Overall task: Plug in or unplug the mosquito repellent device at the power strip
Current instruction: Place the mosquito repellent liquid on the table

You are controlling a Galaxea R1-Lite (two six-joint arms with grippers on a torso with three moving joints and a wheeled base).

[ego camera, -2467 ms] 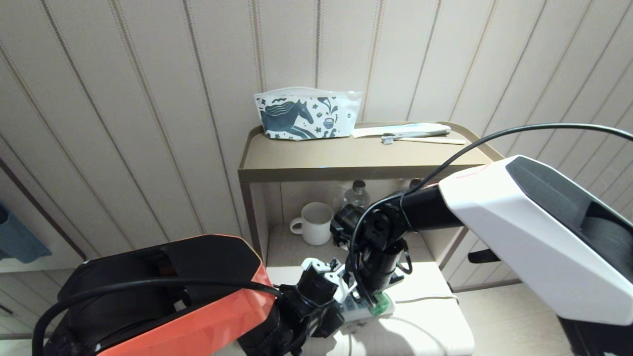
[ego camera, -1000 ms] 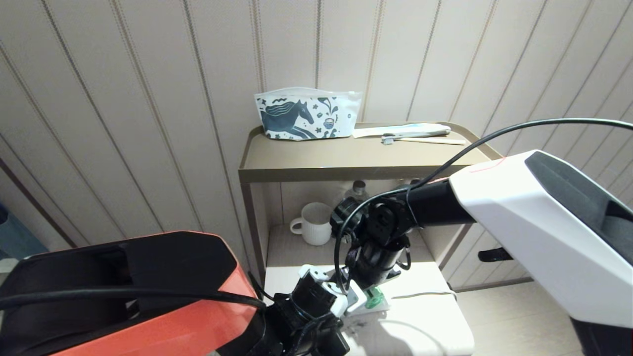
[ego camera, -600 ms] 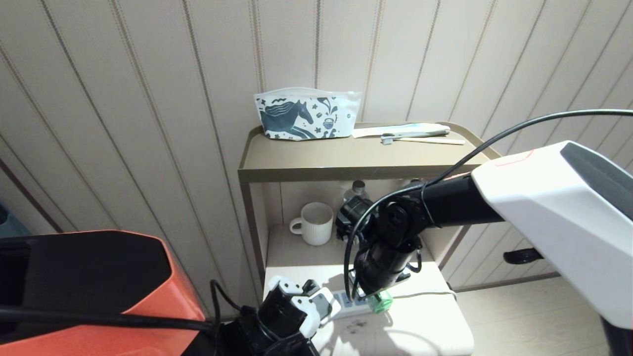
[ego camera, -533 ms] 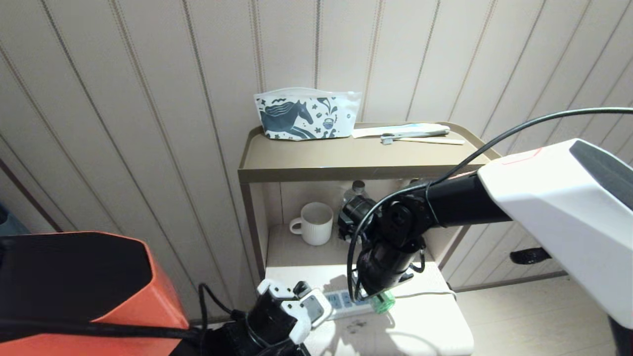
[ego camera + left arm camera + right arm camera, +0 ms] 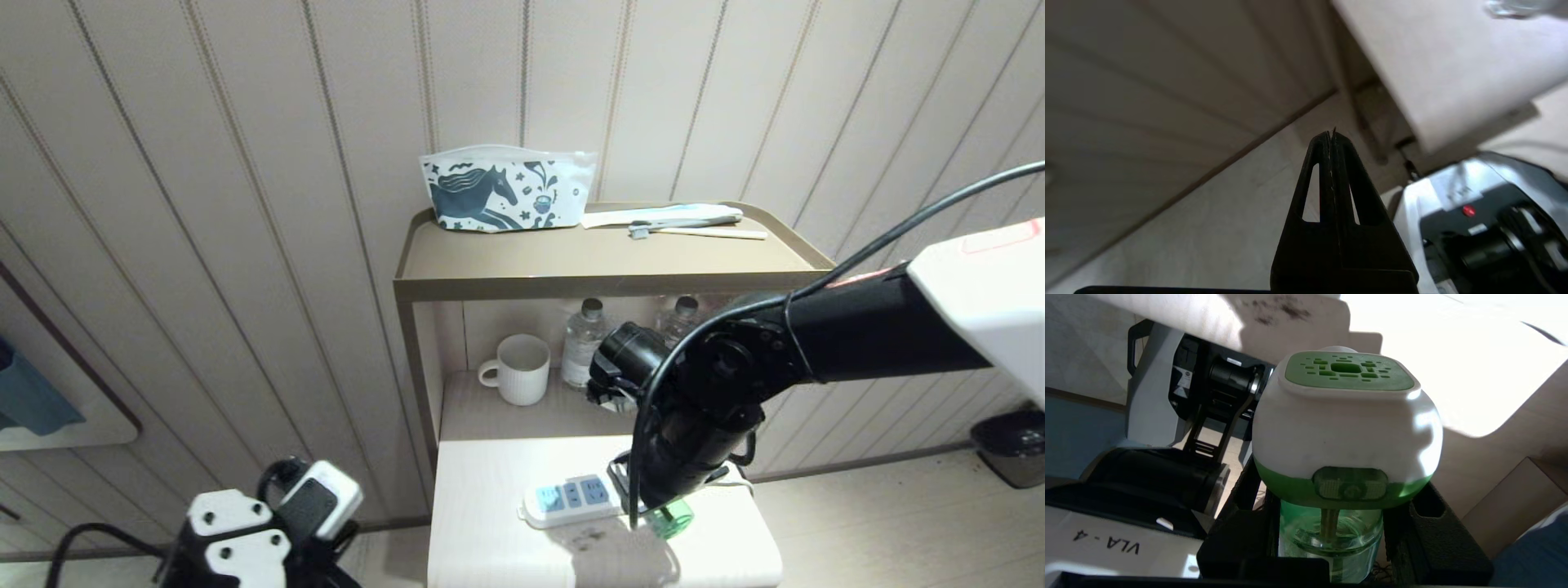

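Change since earlier: the left arm has pulled back off the table to the lower left, and the right arm has shifted rightward, carrying the mosquito repellent device off the power strip, so all three blue socket faces now show.
Left end effector (image 5: pixel 1332 136): low at the far left, off the table's left edge and over the floor; its two black fingers are pressed flat together with nothing between them.
Mug (image 5: pixel 521 369): white, ribbed, on the lower shelf under the brown top shelf, handle to the left.
Water bottles (image 5: pixel 583 343): two clear ones at the back of the same shelf, right of the mug.
Table (image 5: pixel 482 523): white top in front of the shelf unit, sunlit, with a dark speckled mark near its middle.
Power strip (image 5: pixel 570 499): lies flat on the table, its thin white cord running off to the right.
Right end effector (image 5: pixel 1331 531): above the table's right part, just right of the power strip; its fingers pinch the bottle of the mosquito repellent device from both sides.
Mosquito repellent device (image 5: pixel 1346 428): held in the right end effector, white body and green vented top pointing away from the wrist, green liquid bottle between the fingers; its green bottle shows under the arm just beside the strip's right end.
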